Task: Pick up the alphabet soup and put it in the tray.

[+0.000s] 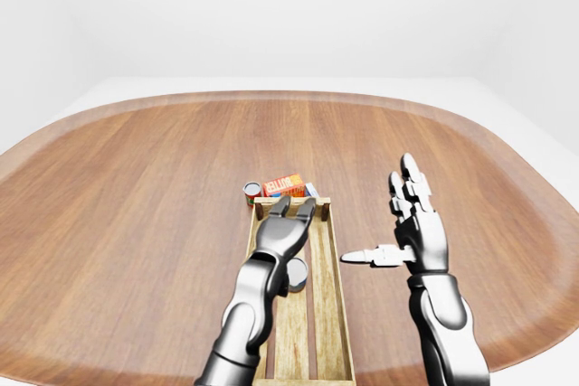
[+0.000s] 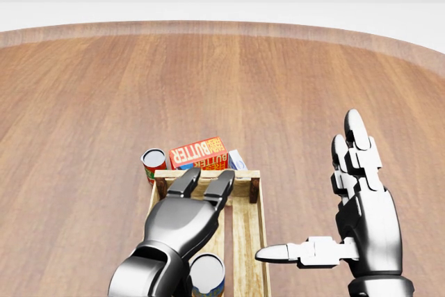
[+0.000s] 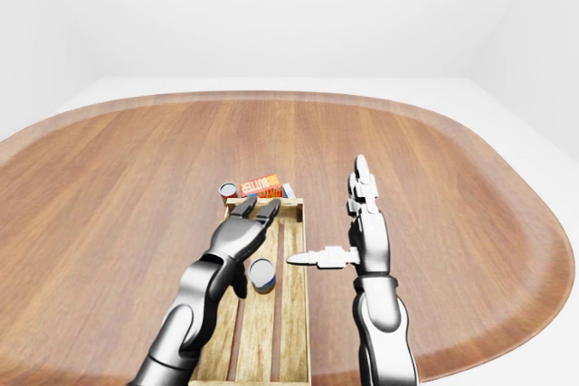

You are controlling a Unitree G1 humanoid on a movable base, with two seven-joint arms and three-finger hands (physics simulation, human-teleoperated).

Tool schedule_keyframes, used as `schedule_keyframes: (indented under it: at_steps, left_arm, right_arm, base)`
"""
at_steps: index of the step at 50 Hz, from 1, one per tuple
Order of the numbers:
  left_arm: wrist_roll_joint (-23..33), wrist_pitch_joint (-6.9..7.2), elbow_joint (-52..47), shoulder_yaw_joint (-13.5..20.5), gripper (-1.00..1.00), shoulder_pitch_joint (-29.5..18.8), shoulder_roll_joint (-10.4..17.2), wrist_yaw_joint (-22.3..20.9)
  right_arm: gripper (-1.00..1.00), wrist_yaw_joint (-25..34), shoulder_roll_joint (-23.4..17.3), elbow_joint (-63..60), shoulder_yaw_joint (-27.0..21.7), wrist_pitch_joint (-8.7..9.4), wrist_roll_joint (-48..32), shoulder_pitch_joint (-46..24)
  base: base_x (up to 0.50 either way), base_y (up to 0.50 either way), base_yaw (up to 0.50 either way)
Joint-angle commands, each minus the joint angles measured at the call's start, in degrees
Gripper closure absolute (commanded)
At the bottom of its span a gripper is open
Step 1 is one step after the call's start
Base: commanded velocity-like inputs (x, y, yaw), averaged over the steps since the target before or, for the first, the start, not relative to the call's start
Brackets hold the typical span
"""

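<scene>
While the alphabet soup can (image 2: 207, 275) sits inside the wooden tray (image 2: 253, 241), left hand (image 2: 201, 187) hovers released above it; right hand (image 2: 361, 193) idle, fingers spread, beside.

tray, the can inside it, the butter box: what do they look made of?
Tray: looks like pale unfinished wood, with visible grain, separate slats and darker corner posts.
Can in the tray: probably metal, with a flat grey lid that has a dull sheen above a printed label.
Butter box: likely printed cardboard, matte, with sharp flat faces.
All are simulator renders, so the materials are judged from textures only.
</scene>
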Motion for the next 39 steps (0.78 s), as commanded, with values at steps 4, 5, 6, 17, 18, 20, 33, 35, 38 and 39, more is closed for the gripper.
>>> schedule_keyframes:
  at_steps: [4, 5, 6, 17, 18, 20, 33, 35, 38, 39]
  left_arm:
    - [0.78, 0.0, -13.21, -0.63, -1.0, 3.33, 0.83, -6.42]
    - [0.62, 0.0, -15.32, -0.55, -1.0, 3.72, 0.89, -7.62]
    - [0.52, 0.0, -16.95, -0.58, -1.0, 4.14, 1.1, -8.35]
    - [-3.6, -0.17, -32.71, 5.07, -1.0, 6.25, 4.03, -12.38]
    - [-5.07, 0.0, -34.26, 6.26, -1.0, 5.94, 3.96, -12.38]
    - [-7.12, 0.0, -37.21, 8.8, -1.0, 4.65, 4.15, -12.38]
    - [-22.54, 0.0, -45.85, 27.06, -1.0, -2.86, 11.41, -12.38]
    - [-25.63, 0.0, -46.38, 30.05, -1.0, -3.21, 13.46, -12.38]
    - [-29.75, 0.0, -47.09, 33.74, -1.0, -3.41, 15.91, -12.38]
    - [-30.29, 0.0, -47.45, 34.82, -1.0, -2.81, 16.72, -12.38]
  right_arm:
    - [-1.0, -0.28, 0.03, 0.13, 0.14, 0.0, -0.14, -0.03]
    - [-1.0, -0.3, 0.03, 0.1, 0.06, 0.0, -0.1, -0.03]
    - [-1.0, -0.38, 0.04, 0.12, -0.01, 0.0, -0.1, -0.04]
    - [-1.0, -0.54, 0.1, -0.39, -0.24, 0.0, 0.09, 0.09]
    - [-1.0, -0.59, 0.11, -0.38, -0.17, 0.0, 0.0, 0.08]
    - [-1.0, -0.64, 0.1, -0.16, -0.2, 0.0, 0.01, -0.03]
    - [-1.0, -0.68, 0.09, 0.05, -0.03, 0.0, 0.01, -0.16]
    - [-1.0, -0.66, 0.06, 0.1, -0.09, 0.0, 0.04, -0.15]
    - [-1.0, -0.64, 0.06, 0.14, -0.04, 0.0, -0.02, -0.17]
    - [-1.0, -0.7, 0.07, 0.45, -0.01, 0.0, -0.1, -0.33]
  base:
    - [0.0, 0.0, 0.0]
    - [0.0, 0.0, 0.0]
    - [0.0, 0.0, 0.0]
    - [0.0, 0.0, 0.0]
    - [0.0, 0.0, 0.0]
    - [0.0, 0.0, 0.0]
    - [0.0, 0.0, 0.0]
    - [0.0, 0.0, 0.0]
    - [0.0, 0.0, 0.0]
    - [0.0, 0.0, 0.0]
